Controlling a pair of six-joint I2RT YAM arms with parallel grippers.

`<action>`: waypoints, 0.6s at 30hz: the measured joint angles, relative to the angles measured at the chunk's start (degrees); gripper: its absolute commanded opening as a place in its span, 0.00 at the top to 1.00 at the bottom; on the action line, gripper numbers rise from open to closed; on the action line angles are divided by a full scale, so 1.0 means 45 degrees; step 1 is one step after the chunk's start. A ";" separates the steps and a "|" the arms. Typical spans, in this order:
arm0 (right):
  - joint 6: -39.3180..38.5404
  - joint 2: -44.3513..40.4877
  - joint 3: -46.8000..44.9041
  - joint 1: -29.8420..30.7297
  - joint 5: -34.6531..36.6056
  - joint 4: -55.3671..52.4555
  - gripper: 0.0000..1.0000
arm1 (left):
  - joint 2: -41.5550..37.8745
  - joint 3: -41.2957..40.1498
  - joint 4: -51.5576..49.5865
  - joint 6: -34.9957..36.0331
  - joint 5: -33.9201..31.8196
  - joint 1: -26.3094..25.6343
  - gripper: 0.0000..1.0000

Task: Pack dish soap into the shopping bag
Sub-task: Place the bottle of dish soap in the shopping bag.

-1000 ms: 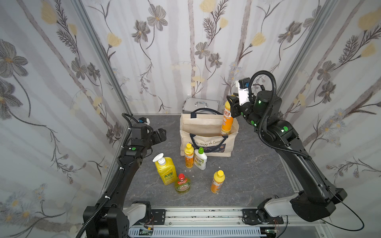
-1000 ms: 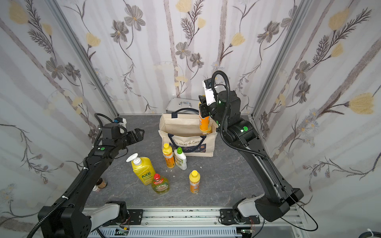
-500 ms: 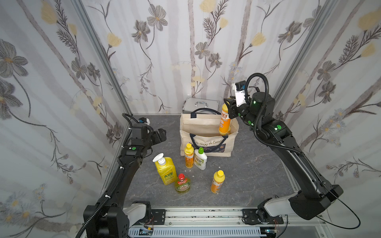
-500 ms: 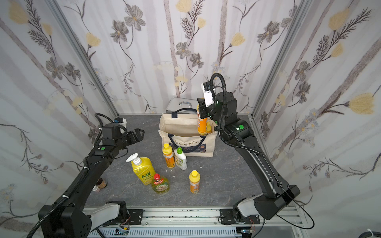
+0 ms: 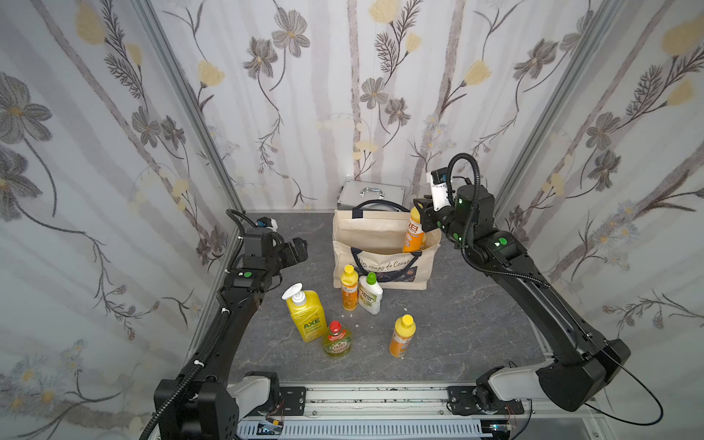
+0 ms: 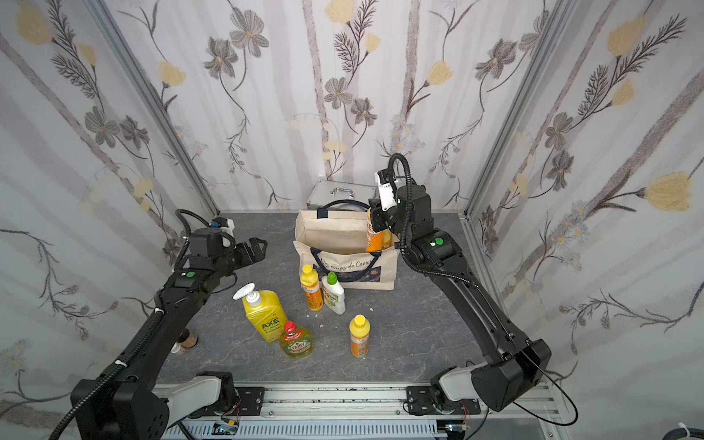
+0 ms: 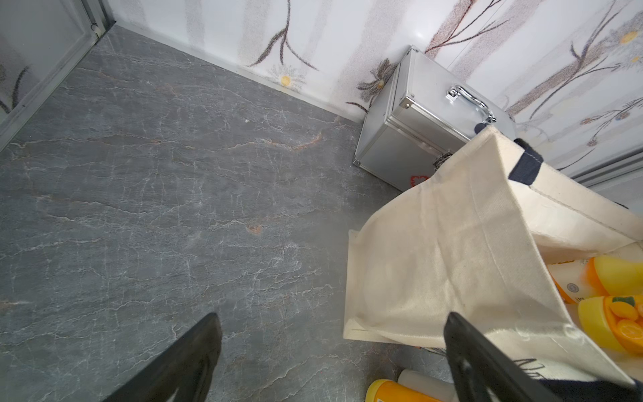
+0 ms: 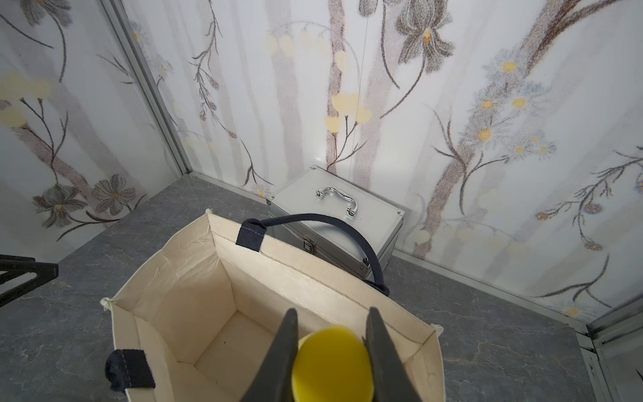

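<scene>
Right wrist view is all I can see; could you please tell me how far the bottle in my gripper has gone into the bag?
Observer: In both top views the held orange bottle hangs upright in the right gripper, its base already below the rim of the shopping bag.
Operator: Thank you. What is left outside?
Observer: Five stand on the table before the bag: the orange bottle nearest the bag, the white green-capped bottle, the AXE pump bottle, the Fairy bottle and the front orange bottle.
Operator: Is the left arm busy?
Observer: No, the left gripper is open and empty, apart from the bag.
</scene>
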 measured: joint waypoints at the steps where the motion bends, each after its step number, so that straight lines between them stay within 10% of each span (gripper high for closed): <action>1: 0.0000 -0.0024 -0.0126 -0.0039 -0.0010 0.0000 1.00 | 0.0000 0.0000 0.0000 0.0000 0.0000 0.0000 0.00; 18: 0.0049 -0.0238 -0.2040 -0.0165 0.0811 0.0525 1.00 | 0.0034 0.0000 -0.0005 0.0010 -0.0044 -0.0010 0.00</action>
